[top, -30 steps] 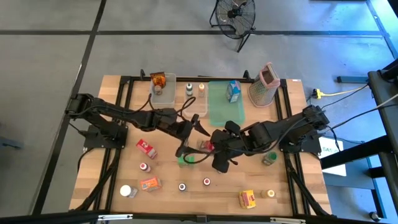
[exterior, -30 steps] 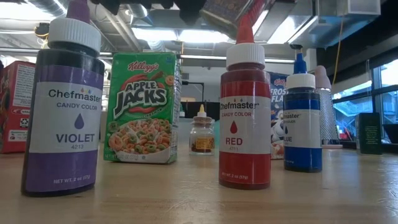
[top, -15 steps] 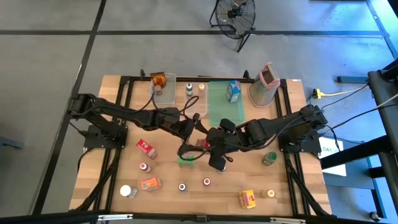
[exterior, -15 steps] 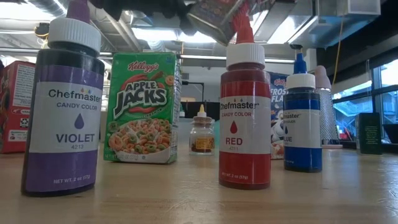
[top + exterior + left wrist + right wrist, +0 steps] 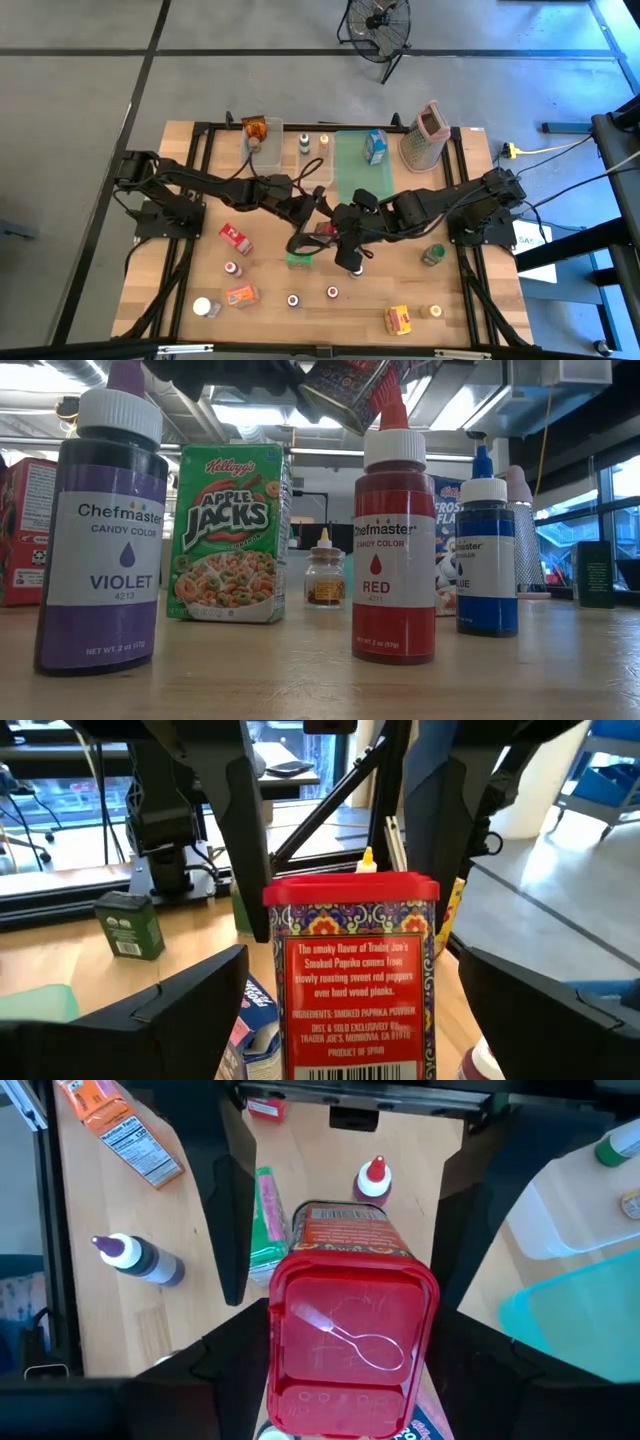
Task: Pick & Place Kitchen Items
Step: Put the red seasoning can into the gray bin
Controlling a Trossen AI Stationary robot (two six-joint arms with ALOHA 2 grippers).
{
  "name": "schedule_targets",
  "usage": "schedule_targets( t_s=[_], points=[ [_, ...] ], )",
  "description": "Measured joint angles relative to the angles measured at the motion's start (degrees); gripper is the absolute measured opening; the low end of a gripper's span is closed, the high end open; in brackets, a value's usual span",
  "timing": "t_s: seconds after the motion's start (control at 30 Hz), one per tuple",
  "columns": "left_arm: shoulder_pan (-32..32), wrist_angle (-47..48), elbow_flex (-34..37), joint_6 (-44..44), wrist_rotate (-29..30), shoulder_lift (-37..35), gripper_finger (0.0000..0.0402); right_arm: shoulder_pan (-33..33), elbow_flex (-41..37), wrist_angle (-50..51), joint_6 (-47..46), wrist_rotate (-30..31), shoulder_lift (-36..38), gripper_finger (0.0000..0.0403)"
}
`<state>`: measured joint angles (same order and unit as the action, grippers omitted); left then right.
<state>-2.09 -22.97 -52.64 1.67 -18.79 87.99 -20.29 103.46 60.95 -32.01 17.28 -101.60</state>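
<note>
A red tin of smoked paprika (image 5: 345, 1320) is held above the middle of the bench (image 5: 190, 230) by the right pincer (image 5: 345, 235), whose dark fingers are partly closed against the tin's two sides. In the right wrist view the tin's red flip lid, embossed with a spoon outline, faces the camera. The left pincer (image 5: 345, 1005) is spread wide just in front of the same tin, one finger on either side and neither touching it. In the left wrist view the label can be read: "The smoky flavor of Trader Joe's Smoked Paprika comes from slowly roasting sweet red peppers over hard wood planks", then "Product of Spain" above a barcode.

In the low view, the tin is seen tilted, high above a Chefmaster Candy Color bottle marked "RED" (image 5: 394, 550). To one side stand a Chefmaster "VIOLET" bottle (image 5: 105, 530) and a small Kellogg's Apple Jacks box (image 5: 228, 532); a blue Chefmaster bottle (image 5: 487, 555) stands on the other.
</note>
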Motion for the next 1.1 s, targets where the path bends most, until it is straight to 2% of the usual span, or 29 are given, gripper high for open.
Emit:
schedule_targets(
  t_s=[0.2, 0.47, 1.1],
  points=[
    [0.0, 0.0, 0.0, 1.2, 0.2, 0.0, 0.0353, 0.0, 0.0, 0.1, 0.5, 0.0, 0.0, 0.0234],
    [0.0, -0.1, 0.0, 2.6, 0.2, 0.0, 0.0319, 0.0, 0.0, 0.0, 0.5, 0.0, 0.0, 0.0234],
    [0.1, -0.4, 0.0, 3.8, 0.4, 0.0, 0.0177, 0.0, 0.0, -0.2, 0.5, 1.4, 0.0, 0.0249]
  ],
)
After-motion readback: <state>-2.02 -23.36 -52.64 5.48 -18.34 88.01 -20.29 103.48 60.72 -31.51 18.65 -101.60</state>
